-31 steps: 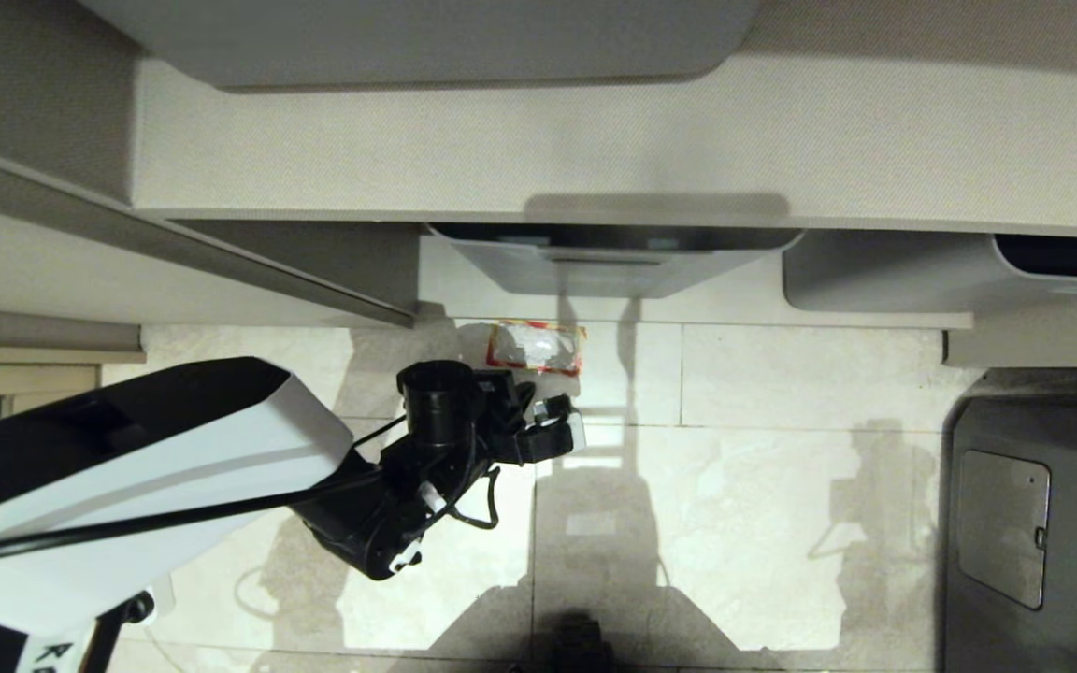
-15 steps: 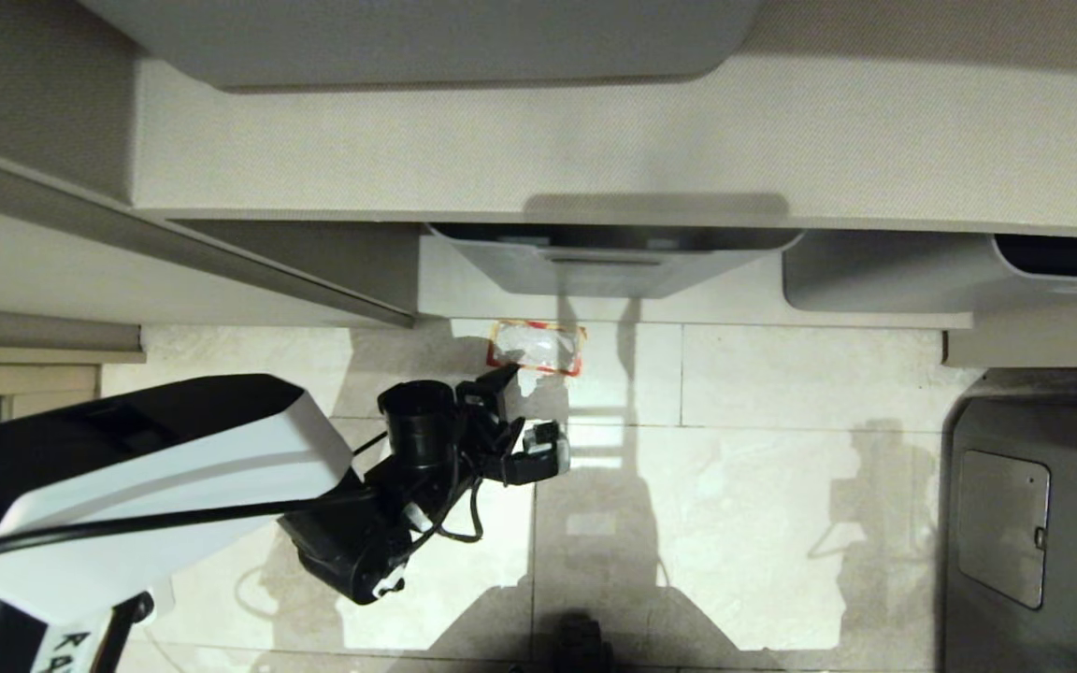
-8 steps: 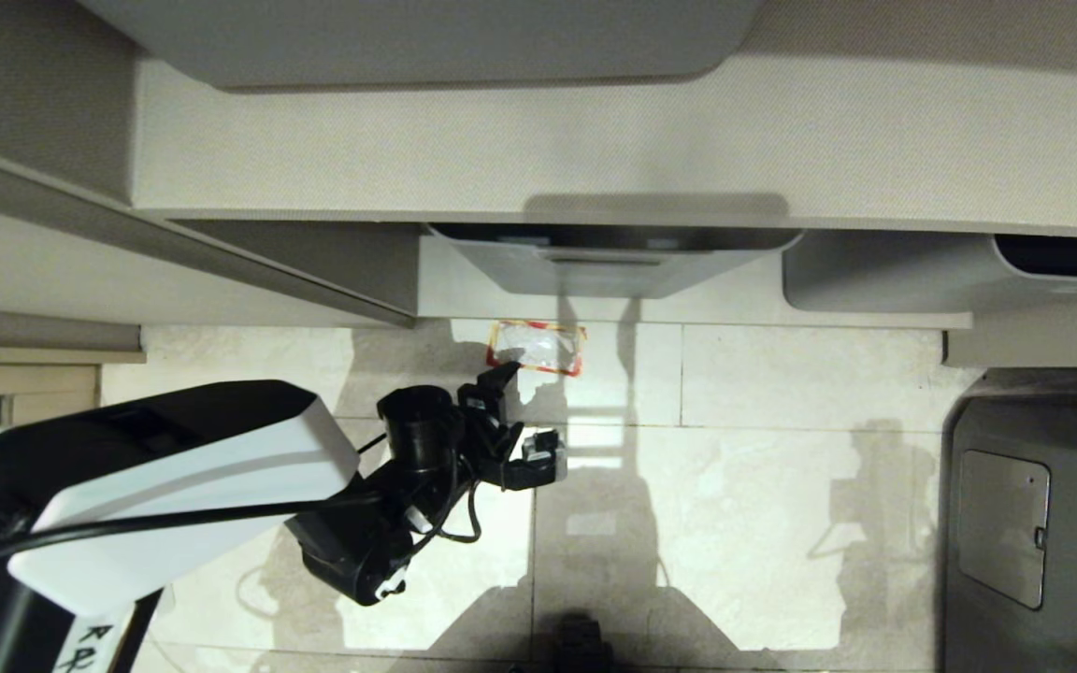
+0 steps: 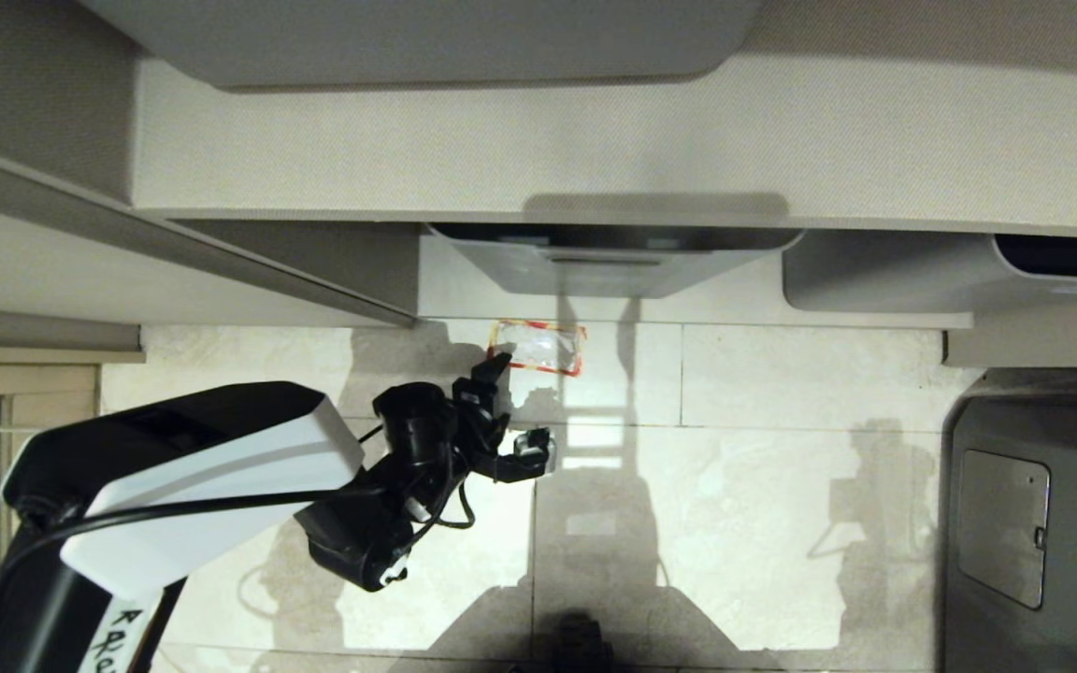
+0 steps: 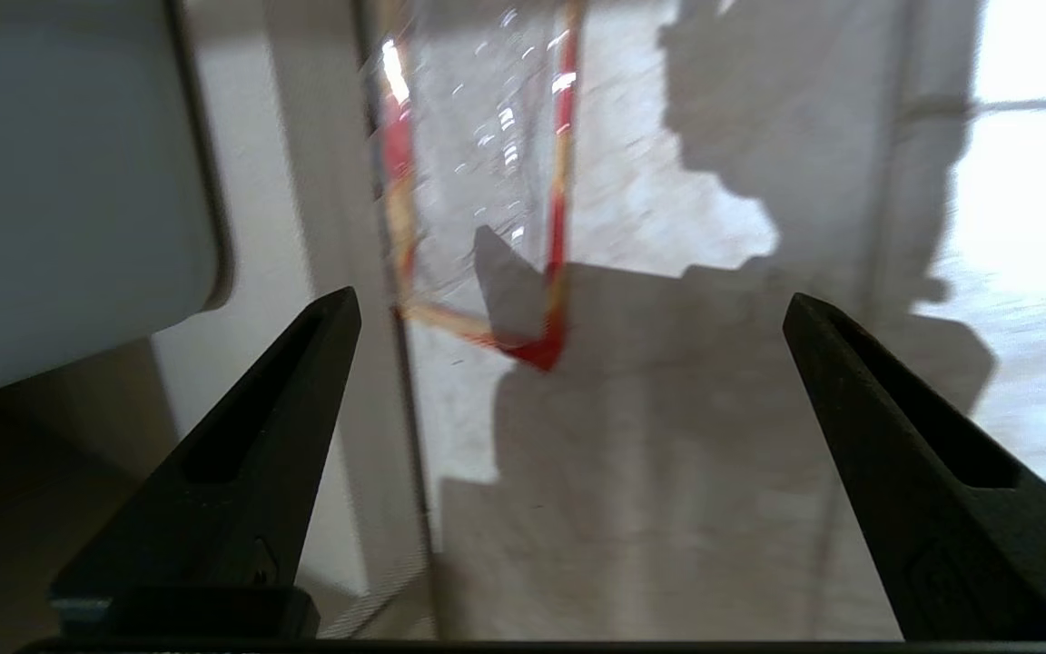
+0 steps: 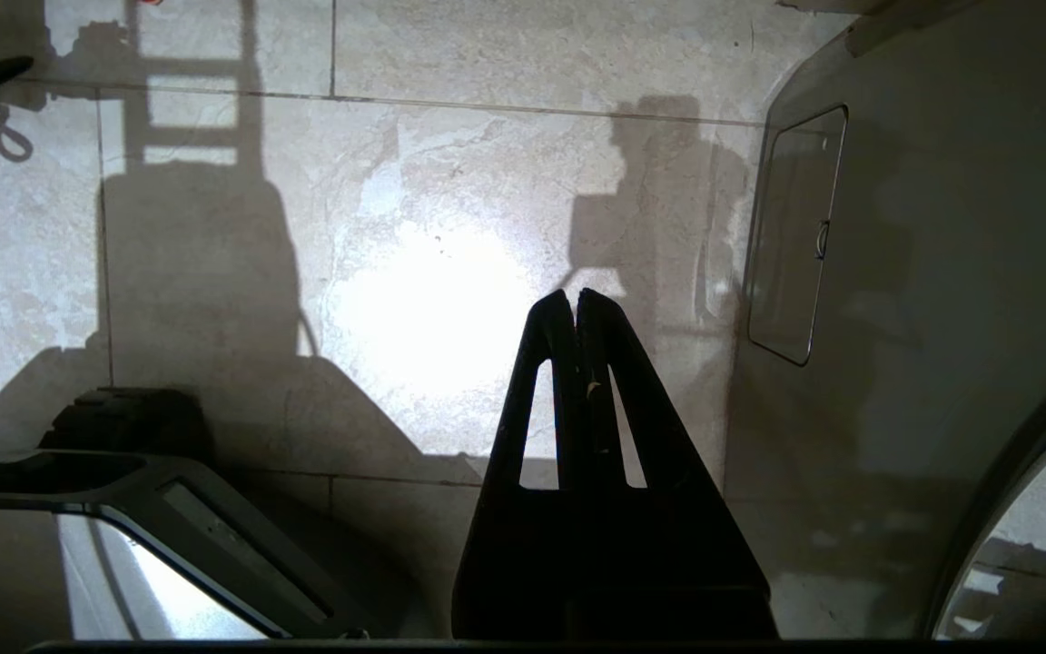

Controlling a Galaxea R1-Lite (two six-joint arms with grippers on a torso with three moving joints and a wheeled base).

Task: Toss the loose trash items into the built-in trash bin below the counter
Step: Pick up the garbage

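Clear film edged in red and yellow: a wrapper [image 4: 538,347] lying flat on the pale floor tiles [image 4: 763,486], just in front of the grey tub [image 4: 609,260] on the low beige shelf [image 4: 595,140]. Just short of the wrapper's near corner, the left gripper [image 4: 512,402], black fingers [image 5: 241,454] spread wide with nothing between them; wrapper corner [image 5: 487,227] ahead of the gap, not touched. Well off to the right of the wrapper, the right gripper [image 6: 576,304], fingers pressed together, empty, hanging over bare tile beside a dark grey base panel with a small hatch [image 4: 1001,523]. A second grey tub [image 4: 959,266] further right on the shelf.
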